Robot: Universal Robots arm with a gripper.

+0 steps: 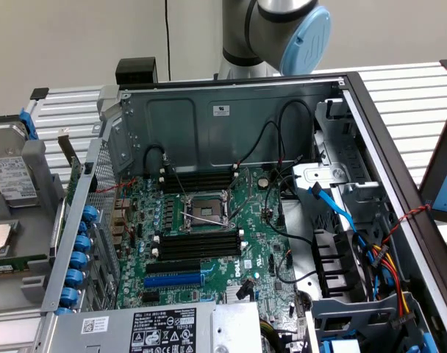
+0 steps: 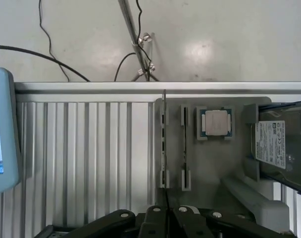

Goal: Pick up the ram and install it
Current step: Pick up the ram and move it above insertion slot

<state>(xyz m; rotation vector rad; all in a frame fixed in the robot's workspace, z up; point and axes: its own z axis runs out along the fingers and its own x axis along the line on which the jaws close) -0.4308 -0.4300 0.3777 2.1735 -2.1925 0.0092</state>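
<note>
The ram (image 2: 164, 144) is a long thin board standing on edge in a slot of a grey holder tray (image 2: 210, 168), seen from straight above. My gripper (image 2: 167, 214) shows as black linkage directly in line with one end of an expansion card beside the ram, apart from it and holding nothing. An open computer case (image 1: 231, 118) lies in the exterior view, with a green motherboard (image 1: 256, 220) inside. Black memory slots (image 1: 198, 243) sit beside the processor socket (image 1: 205, 208), with more slots (image 1: 198, 179) on its other side. The arm's blue-capped joint (image 1: 304, 37) is behind the case.
In the tray, an expansion card standing on edge, a processor chip (image 2: 215, 121) and a hard drive (image 2: 281, 144) lie beside the ram. A ribbed metal table (image 2: 86, 158) carries everything. Cables (image 1: 341, 213) and a blue expansion slot (image 1: 172, 279) crowd the case; a screen (image 1: 444, 176) stands at the exterior view's right.
</note>
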